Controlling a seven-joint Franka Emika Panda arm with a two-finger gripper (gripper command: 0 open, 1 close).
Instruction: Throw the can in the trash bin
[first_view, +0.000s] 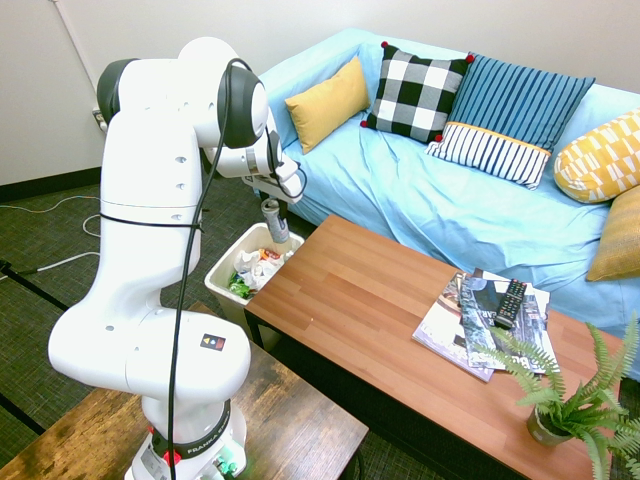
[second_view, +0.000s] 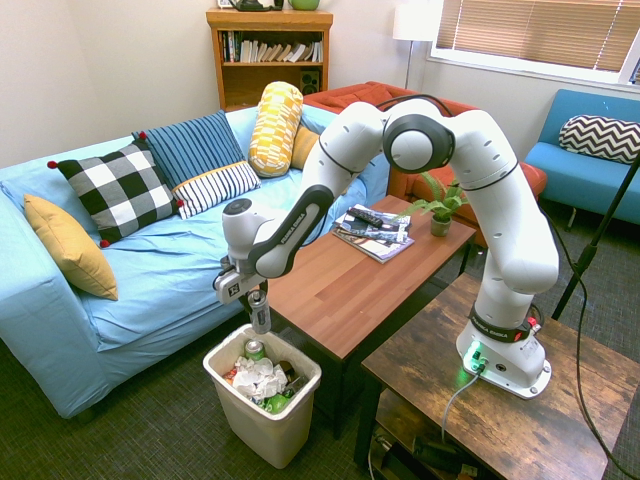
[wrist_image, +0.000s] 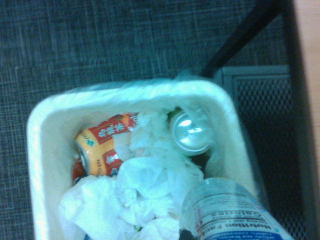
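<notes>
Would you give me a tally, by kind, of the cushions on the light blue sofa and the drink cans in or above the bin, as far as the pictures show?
Cushions: 5 (yellow square, black-and-white checked, blue striped, yellow-and-white patterned bolster, plain mustard)
Cans: 3 (silver held, green-sided, orange-and-red)
Total: 8
</notes>
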